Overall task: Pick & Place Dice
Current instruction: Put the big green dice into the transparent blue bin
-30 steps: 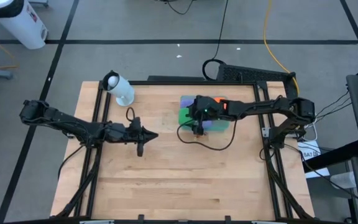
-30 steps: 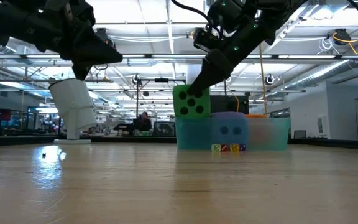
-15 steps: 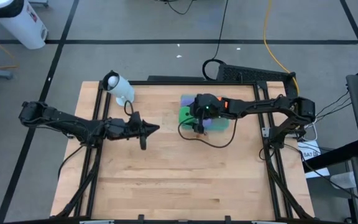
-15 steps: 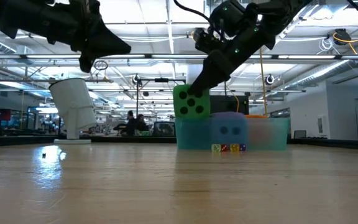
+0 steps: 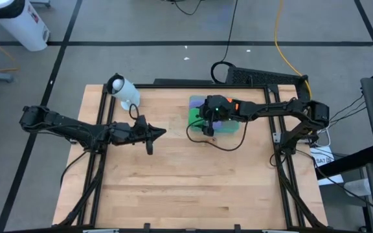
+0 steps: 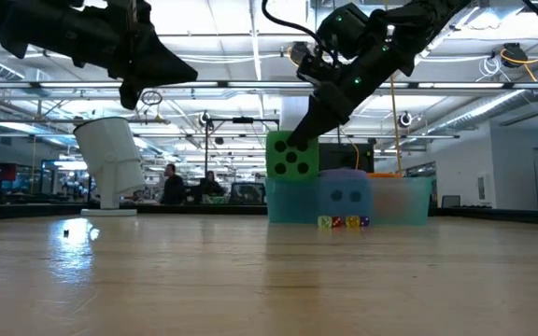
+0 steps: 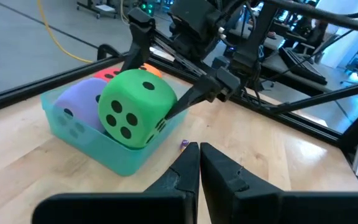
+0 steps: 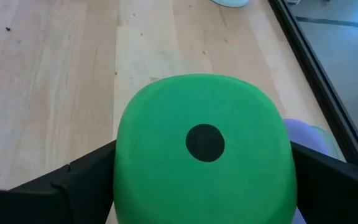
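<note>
Right gripper (image 6: 299, 140): clamped on the green die (image 6: 292, 157) — over the tray's (image 7: 79, 134) edge.
Left gripper (image 5: 161, 133): fingers together, mid-table, holding nothing.
In tray: 1 purple die (image 7: 79, 102).

Green die (image 7: 134, 107) perches atop tray corner beside purple die (image 7: 79, 101), red (image 7: 106, 74) behind.

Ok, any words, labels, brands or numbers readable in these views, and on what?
No readable words, brands or numbers in any view.
Green die: pips only, five on one face, one on the face toward the right wrist camera.
Purple die: pips only.
Small bits in front of the tray: too small to read.
White cup: no print visible.
</note>
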